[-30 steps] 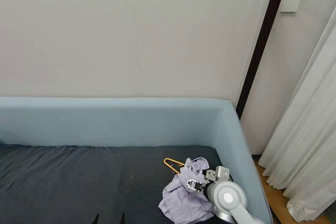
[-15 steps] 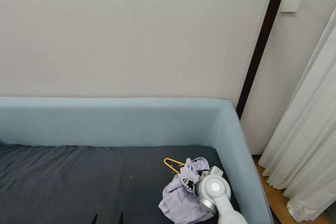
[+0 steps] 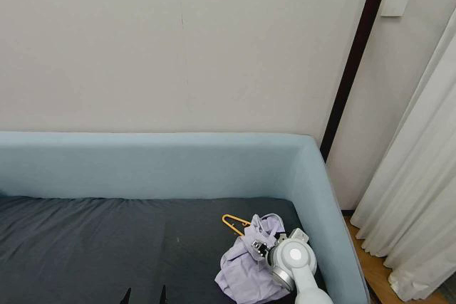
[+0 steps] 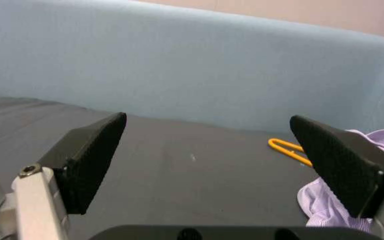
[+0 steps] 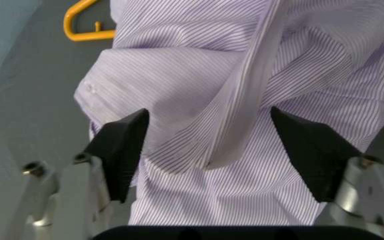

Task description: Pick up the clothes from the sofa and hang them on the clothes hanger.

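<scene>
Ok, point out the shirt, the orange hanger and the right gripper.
shirt [image 3: 240,273]: head view, middle of the crumpled lilac fabric.
orange hanger [image 5: 92,36]: right wrist view, on the hook's curved bar.
right gripper [image 5: 209,117]: right wrist view, midway between its open fingers, over a shirt fold.

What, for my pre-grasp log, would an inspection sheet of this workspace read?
Surface: dark grey sofa seat, light blue backrest.
Job's things: striped lilac shirt crumpled at the seat's right end; orange hanger lying on the seat, partly under the shirt.
Clutter: nothing seen.
Hands: right hand open, fingers either side of a shirt fold; left hand open above bare seat.
Cables: nothing seen.
Surroundings: plain wall, dark door frame, white curtain on the right.
</scene>
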You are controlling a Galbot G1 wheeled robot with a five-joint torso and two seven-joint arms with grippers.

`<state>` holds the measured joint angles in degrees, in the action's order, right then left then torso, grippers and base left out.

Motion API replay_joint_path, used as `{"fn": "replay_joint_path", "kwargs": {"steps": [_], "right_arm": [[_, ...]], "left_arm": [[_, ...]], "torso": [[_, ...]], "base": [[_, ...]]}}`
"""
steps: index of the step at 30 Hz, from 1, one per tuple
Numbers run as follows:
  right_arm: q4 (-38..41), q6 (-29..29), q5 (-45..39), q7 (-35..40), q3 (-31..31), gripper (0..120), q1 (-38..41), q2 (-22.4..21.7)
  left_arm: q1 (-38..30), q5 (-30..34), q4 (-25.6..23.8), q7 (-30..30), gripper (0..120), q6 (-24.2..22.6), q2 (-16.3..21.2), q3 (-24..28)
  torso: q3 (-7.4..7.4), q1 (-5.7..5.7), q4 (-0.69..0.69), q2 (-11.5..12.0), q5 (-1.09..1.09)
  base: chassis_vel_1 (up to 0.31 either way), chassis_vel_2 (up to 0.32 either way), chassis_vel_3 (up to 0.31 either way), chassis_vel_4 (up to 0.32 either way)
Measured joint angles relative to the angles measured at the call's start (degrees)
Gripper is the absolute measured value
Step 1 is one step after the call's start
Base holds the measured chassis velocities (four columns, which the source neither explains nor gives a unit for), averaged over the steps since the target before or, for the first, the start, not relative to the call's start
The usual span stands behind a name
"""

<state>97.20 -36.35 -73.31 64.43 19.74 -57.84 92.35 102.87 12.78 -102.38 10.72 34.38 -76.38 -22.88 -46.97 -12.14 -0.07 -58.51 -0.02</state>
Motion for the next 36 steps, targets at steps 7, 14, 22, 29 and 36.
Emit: {"fn": "replay_joint_path", "kwargs": {"steps": [7, 14, 22, 29, 36], "right_arm": [[-0.94, -0.1, 2.44, -1.28, 0.67, 50, -0.46, -0.02], [1.16, -0.1, 2.43, -1.28, -0.52, 22, -1.37, -0.1], [-0.76, -0.99, 4.61, -1.9, -1.24, 0, -1.62, -0.17], [-0.63, -1.25, 10.02, -3.96, -3.53, 0, -2.26, -0.21], [4.95, -1.68, 24.0, -14.22, -10.49, 0, -4.38, -4.73]], "left_arm": [[-0.44, 0.23, -0.36, -0.07, 97, 0.02, 0.21, -0.59], [-0.7, 0.91, -0.65, -0.07, 97, 0.02, 0.69, -0.75], [-0.87, 1.45, -1.18, -0.04, 97, -0.16, 1.22, -0.82], [-0.49, 1.6, -1.36, -0.03, 97, -0.06, 1.1, -0.87], [-1.42, 2.57, -1.82, 0.11, 97, -0.98, 2.3, -0.06]], "torso": [[0.0, 0.0, 0.0, 0.0, 0.01], [0.0, 0.0, 0.0, 0.0, 0.01], [0.0, 0.01, 0.0, 0.0, 0.01], [0.0, 0.01, 0.0, 0.0, 0.01], [0.0, 0.01, 0.03, 0.0, 0.02]], "base": [[0.0, 0.0, 0.0, 0.0], [0.0, 0.0, 0.0, 0.0], [0.0, 0.0, 0.0, 0.0], [0.0, 0.0, 0.0, 0.0], [0.0, 0.0, 0.0, 0.0]]}}
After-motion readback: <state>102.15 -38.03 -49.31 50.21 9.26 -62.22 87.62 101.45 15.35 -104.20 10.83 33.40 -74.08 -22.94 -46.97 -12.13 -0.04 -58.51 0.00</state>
